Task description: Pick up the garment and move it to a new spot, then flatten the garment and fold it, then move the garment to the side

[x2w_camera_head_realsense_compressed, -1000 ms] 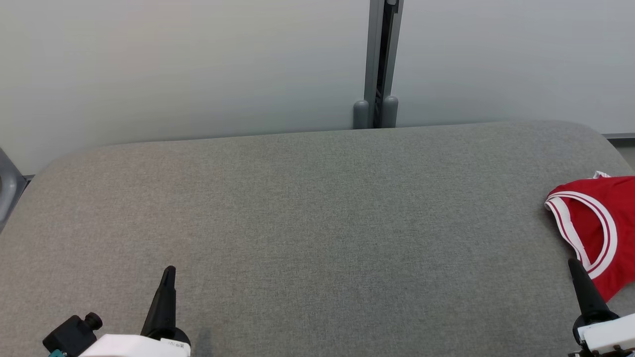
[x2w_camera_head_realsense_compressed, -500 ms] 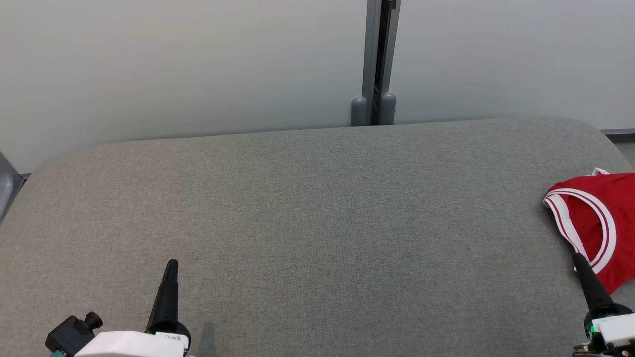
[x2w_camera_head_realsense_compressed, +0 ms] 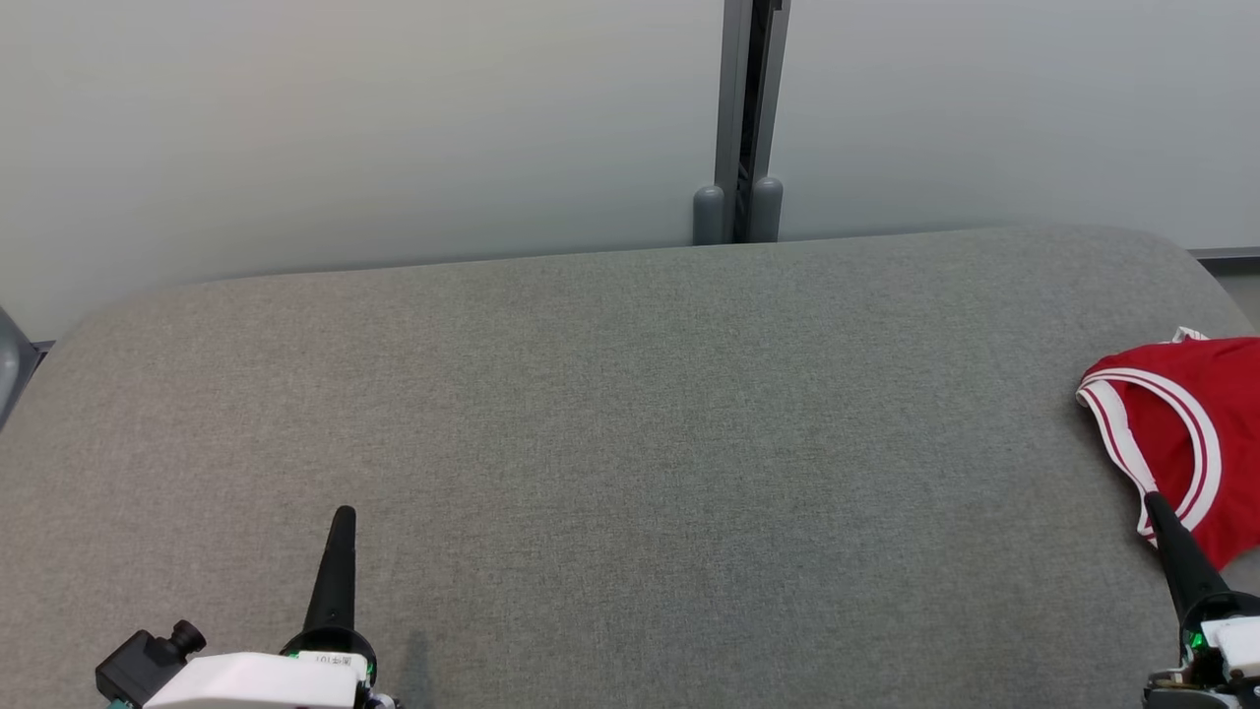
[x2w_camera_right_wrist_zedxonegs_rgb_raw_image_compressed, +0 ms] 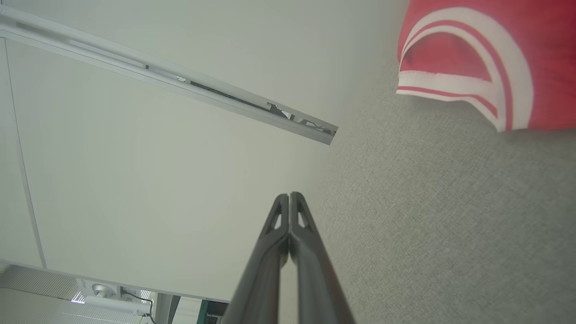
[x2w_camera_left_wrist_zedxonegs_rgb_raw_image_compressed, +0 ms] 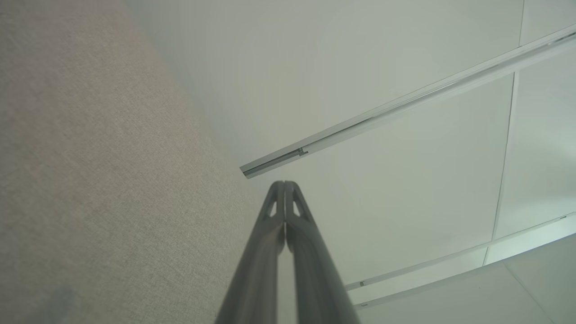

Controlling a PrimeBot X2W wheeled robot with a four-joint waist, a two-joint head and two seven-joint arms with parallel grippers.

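View creeps up: my head moving. The garment [x2w_camera_head_realsense_compressed: 1206,433] stays at the counter's [x2w_camera_head_realsense_compressed: 630,443] right edge. Left pincer [x2w_camera_head_realsense_compressed: 343,512], right pincer [x2w_camera_head_realsense_compressed: 1150,499]: pinched tight, empty. Parked or waiting? Unclear.

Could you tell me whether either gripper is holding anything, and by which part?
Nothing is held: left gripper and right gripper are shut empty; the red garment lies apart.

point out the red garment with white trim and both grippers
Red garment with white trim [x2w_camera_head_realsense_compressed: 1171,443]: head view, red fabric inside the trim loop.
Left gripper [x2w_camera_head_realsense_compressed: 342,516]: head view, closed fingertips.
Right gripper [x2w_camera_head_realsense_compressed: 1157,507]: head view, closed fingertips.
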